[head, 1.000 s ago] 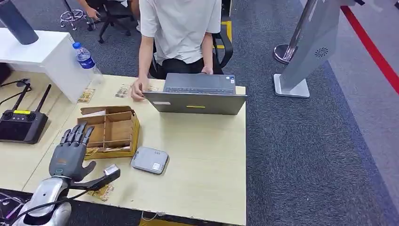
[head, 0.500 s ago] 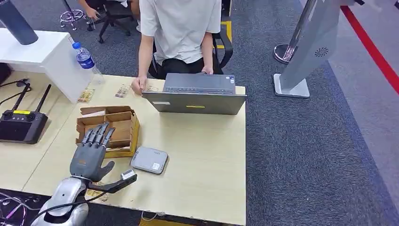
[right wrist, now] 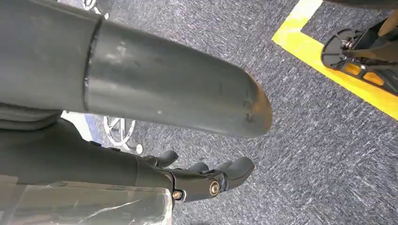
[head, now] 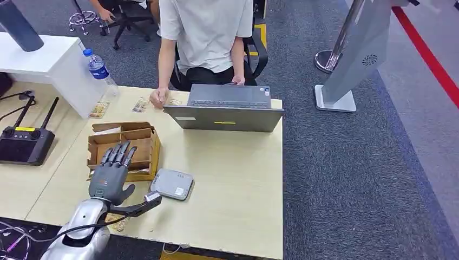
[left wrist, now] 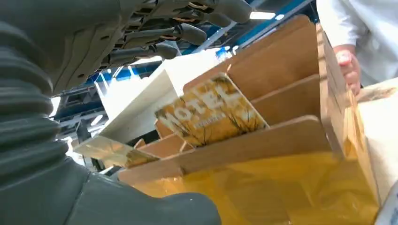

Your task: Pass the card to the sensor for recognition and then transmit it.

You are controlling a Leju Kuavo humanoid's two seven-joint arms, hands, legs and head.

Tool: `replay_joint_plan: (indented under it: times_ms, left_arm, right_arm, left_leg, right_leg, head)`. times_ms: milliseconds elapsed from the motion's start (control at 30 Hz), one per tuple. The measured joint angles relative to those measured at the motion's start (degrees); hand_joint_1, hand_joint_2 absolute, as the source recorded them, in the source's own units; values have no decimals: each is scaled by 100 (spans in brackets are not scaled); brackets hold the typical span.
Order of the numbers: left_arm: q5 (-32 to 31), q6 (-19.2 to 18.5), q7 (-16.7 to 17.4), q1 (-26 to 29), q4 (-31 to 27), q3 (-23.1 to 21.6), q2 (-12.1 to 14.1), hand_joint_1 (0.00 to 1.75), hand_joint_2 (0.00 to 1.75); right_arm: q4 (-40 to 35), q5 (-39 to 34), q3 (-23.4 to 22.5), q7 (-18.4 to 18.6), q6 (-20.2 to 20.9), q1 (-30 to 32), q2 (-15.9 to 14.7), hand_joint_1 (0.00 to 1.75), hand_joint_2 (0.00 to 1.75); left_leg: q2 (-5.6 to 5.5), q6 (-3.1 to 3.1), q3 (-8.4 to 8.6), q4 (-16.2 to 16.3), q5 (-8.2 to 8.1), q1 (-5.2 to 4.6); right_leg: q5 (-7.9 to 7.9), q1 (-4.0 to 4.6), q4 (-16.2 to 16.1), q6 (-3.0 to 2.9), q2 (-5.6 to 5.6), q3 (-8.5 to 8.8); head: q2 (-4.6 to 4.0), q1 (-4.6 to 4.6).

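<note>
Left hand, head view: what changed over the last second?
The left hand moved toward the robot's right and forward, from the table's left edge to over the wooden card box, fingers spread, holding nothing. Box, grey sensor and laptop stayed put.

A yellow card (left wrist: 211, 111) printed "HOTEL" stands tilted in a slot of the cardboard holder (head: 142, 145); the grey, flat sensor (head: 172, 184) lies just beside it.

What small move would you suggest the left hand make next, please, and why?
Probably ease the left hand forward and down onto the hotel card standing in the wooden box. The hand is open and holds nothing, its fingers over the box; the card reader lies beside it.
</note>
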Motion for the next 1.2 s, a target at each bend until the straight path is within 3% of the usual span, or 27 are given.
replay_joint_plan:
  times_ms: [33, 600, 933, 1033, 1200]
  left_arm:
    - [2, 2, 4, -14, 35, 0, -4, 175, 175]
    - [286, 52, -105, -12, 96, 0, -20, 175, 175]
    - [396, 402, -267, 80, 28, 7, -20, 175, 175]
    - [477, 304, -324, 200, -353, 9, 2, 175, 175]
    - [774, -285, -385, 463, -1617, 0, 212, 175, 175]
  right_arm:
    - [0, 0, 0, 0, 0, 0, 0, 0, 0]
    - [0, 0, 13, 17, -13, 3, 0, 0, 0]
    - [0, 0, 57, 17, -20, 9, 0, 0, 0]
    - [0, -9, 57, 44, -20, 13, 0, 0, 0]
    - [0, -31, 57, 114, -22, 37, 0, 0, 0]
  left_leg:
    - [0, 0, 0, 0, 0, 0]
    - [-1, 0, -1, 0, 0, 0]
    - [-1, 0, -2, 0, 0, 0]
    - [-1, 0, -3, 0, 0, 0]
    - [0, 0, -4, 0, 0, 2]
  right_leg:
    - [0, 0, 0, 0, 0, 0]
    - [0, 0, 0, 0, -2, 1]
    - [0, 0, 0, 0, -1, 1]
    - [0, 0, 0, 0, -1, 0]
    - [0, 1, 0, 0, 0, -3]
  head:
    - [0, 0]
    - [0, 0]
    - [0, 0]
    - [0, 0]
    - [0, 0]
